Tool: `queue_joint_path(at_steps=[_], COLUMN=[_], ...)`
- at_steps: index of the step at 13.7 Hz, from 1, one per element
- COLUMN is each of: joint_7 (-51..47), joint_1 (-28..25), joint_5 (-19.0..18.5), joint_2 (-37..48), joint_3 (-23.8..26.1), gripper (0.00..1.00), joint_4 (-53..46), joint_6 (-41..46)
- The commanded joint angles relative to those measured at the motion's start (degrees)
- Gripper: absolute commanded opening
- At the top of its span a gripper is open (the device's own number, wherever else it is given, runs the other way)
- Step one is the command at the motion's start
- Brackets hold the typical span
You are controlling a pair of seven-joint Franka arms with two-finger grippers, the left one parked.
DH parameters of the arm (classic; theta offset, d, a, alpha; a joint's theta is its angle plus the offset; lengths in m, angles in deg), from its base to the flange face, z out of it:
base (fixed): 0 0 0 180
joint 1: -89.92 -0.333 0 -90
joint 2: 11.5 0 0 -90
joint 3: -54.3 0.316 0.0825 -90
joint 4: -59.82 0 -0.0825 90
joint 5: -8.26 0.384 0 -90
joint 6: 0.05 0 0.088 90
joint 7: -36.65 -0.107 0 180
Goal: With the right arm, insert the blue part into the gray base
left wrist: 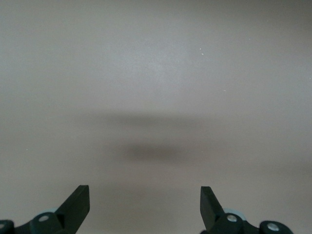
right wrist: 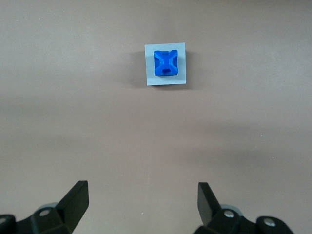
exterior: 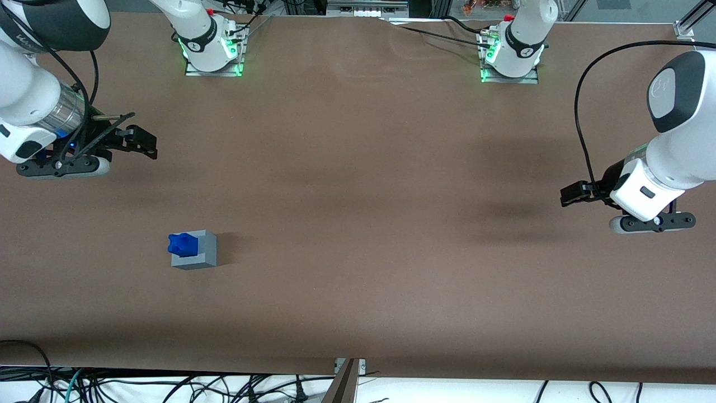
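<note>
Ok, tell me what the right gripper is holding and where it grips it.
Nothing. The right gripper is open and empty, farther from the front camera than the blue part, which sits in the gray base.

A brown table cover (exterior: 358,184) fills nearly the whole front view, matte and evenly lit. Faint wrinkles (exterior: 403,53) show in it near the edge farthest from the camera. Soft dark shadows (exterior: 512,211) lie on it toward the parked arm's end, and one blurred shadow (left wrist: 148,152) shows in the left wrist view. At the near edge sits a metal bracket (exterior: 350,366). Below it, black cables (exterior: 168,387) tangle over a white surface (exterior: 475,392). Metal framing (exterior: 366,8) lines the farthest edge.
</note>
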Motion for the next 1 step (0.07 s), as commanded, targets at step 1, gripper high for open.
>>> queue_joint_path(at_steps=[1], joint_7=[0.7], joint_1=[0.4], joint_5=[0.4], joint_2=[-0.1], joint_3=[0.4], gripper=[0.99], joint_4=[-1.0], joint_6=[0.5])
